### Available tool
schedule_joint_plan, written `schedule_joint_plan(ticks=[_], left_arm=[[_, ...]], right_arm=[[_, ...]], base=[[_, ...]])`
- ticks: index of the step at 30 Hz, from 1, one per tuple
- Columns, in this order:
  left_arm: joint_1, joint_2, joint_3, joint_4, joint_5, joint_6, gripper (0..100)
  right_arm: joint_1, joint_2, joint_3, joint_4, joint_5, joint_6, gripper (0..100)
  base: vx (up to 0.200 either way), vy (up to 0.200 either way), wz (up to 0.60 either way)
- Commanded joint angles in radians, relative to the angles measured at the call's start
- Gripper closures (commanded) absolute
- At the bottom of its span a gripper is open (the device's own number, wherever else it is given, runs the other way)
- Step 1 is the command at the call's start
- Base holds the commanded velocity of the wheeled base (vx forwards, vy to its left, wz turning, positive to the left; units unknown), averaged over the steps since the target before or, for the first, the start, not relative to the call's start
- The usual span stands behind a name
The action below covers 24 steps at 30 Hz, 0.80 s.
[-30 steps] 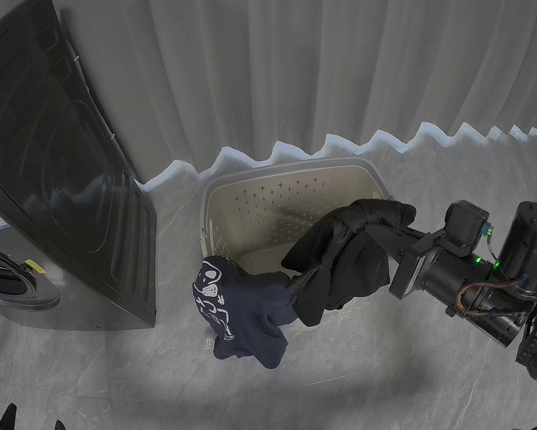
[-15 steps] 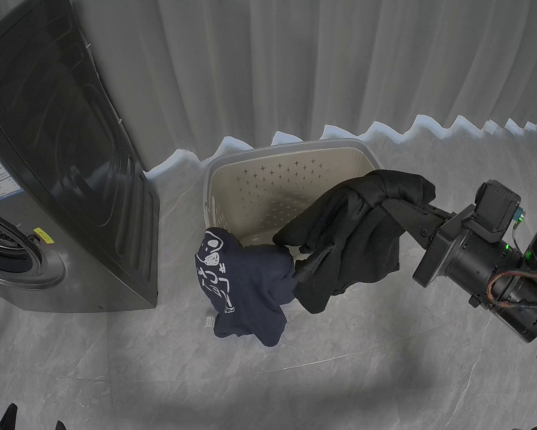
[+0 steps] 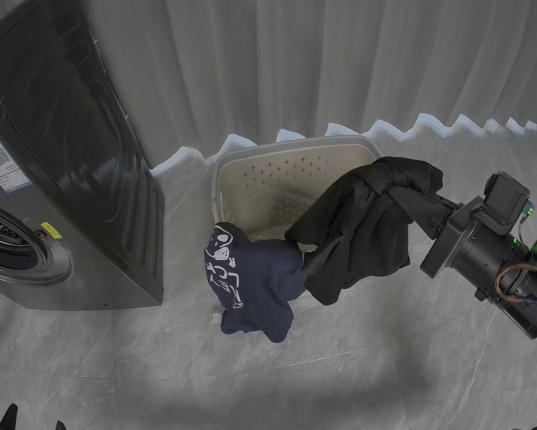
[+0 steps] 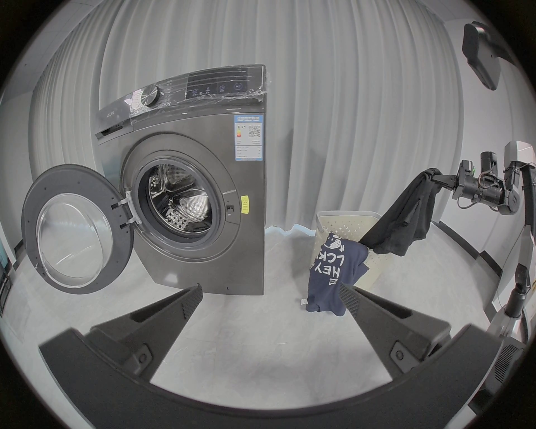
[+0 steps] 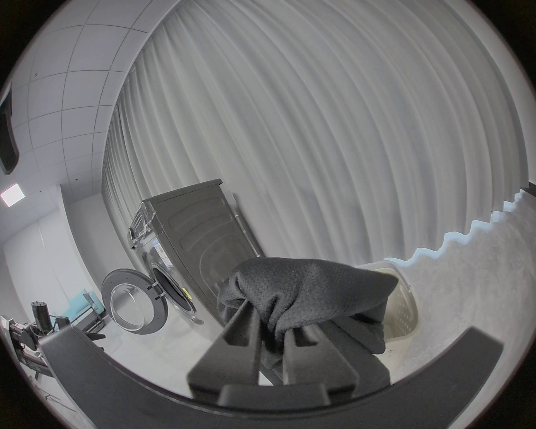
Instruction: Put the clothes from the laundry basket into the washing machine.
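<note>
Black garment: clamped in the right gripper, hanging over the basket's near edge, its lower end by the navy shirt.
Navy shirt: draped over the basket rim, mostly outside.
Progress: washer door open, drum looked empty; both pieces left to load.
Right arm: raised, stretched out level.
Left gripper: held well above the floor, fingers apart, empty.

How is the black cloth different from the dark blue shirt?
The black cloth garment hangs from the right pincer; the dark blue printed shirt is draped over the beige plastic basket's rim. The black garment looks plain; the blue shirt has white print. Both are soft, dark clothes.
</note>
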Motion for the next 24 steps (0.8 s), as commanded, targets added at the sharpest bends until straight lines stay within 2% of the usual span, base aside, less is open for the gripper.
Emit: schedule_joint_plan(ticks=[1, 4, 12, 13, 18, 20, 24], left_arm=[[0.000, -0.016, 0.016, 0.000, 0.001, -0.003, 0], [0.000, -0.016, 0.016, 0.000, 0.001, -0.009, 0], [0.001, -0.016, 0.016, 0.000, 0.001, 0.004, 0], [0.001, -0.016, 0.016, 0.000, 0.001, 0.004, 0], [0.001, -0.016, 0.016, 0.000, 0.000, 0.000, 0], [0.001, -0.016, 0.016, 0.000, 0.000, 0.004, 0], [0.000, -0.016, 0.016, 0.000, 0.001, -0.001, 0]], right_arm=[[0.009, 0.006, -0.002, -0.001, 0.001, 0.000, 100], [0.012, 0.007, -0.002, -0.001, 0.002, 0.002, 100], [0.017, 0.007, -0.006, -0.010, 0.017, 0.000, 100], [0.020, 0.007, -0.002, -0.025, 0.034, -0.001, 100], [0.057, -0.002, 0.012, -0.060, 0.065, 0.000, 100], [0.058, 0.000, 0.029, -0.082, 0.106, 0.000, 100], [0.057, 0.001, 0.046, -0.096, 0.117, 0.000, 100]], base=[[0.000, 0.200, 0.00], [0.000, 0.200, 0.00], [0.000, 0.200, 0.00], [0.000, 0.200, 0.00], [0.000, 0.200, 0.00], [0.000, 0.200, 0.00], [0.000, 0.200, 0.00]])
